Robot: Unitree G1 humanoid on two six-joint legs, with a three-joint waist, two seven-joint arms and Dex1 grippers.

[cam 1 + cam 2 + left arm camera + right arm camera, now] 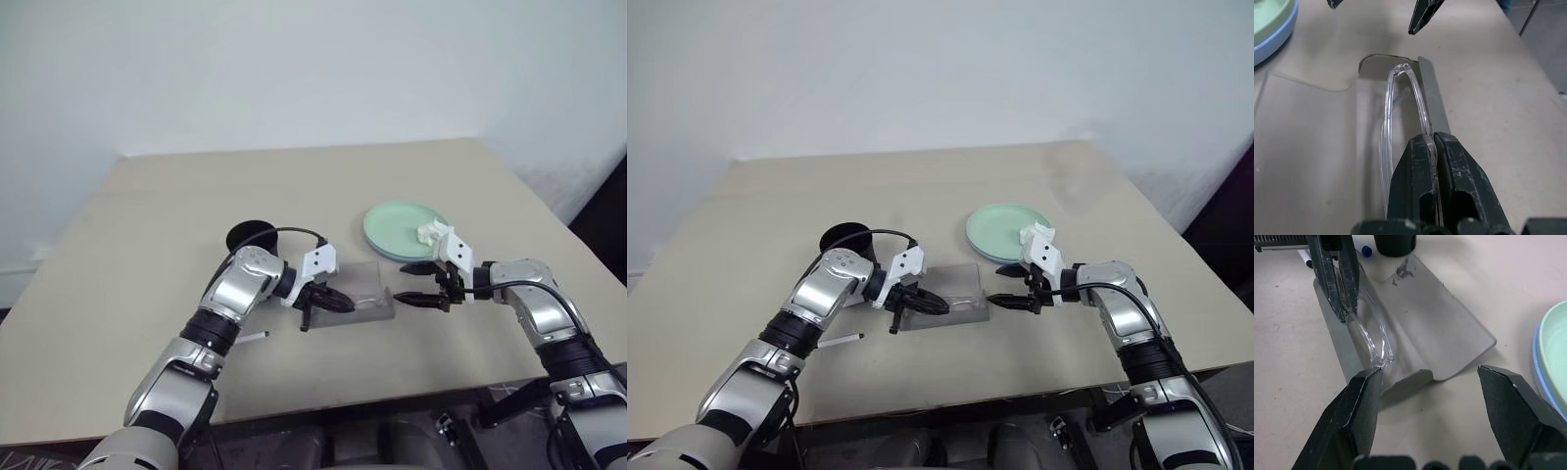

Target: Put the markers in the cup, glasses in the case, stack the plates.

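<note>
The grey case [1415, 328] lies open near the table's [147, 225] front edge, between the two grippers, with the clear glasses [1400, 122] over its tray — pinched at the frame by the left gripper [338, 303], its fingers pressed together on them. The right gripper [1435, 406], fingers spread and empty, faces the case's right end, and behind it the mint green plate sits on the light blue one [405, 230] toward the right edge, the far half of the table lying open. The right wrist view adds the black cup [1395, 244] just beyond the case's far end and a marker's blue cap [1366, 251] beside it — the head views show a marker [841, 340] near the front edge beside the left arm.
</note>
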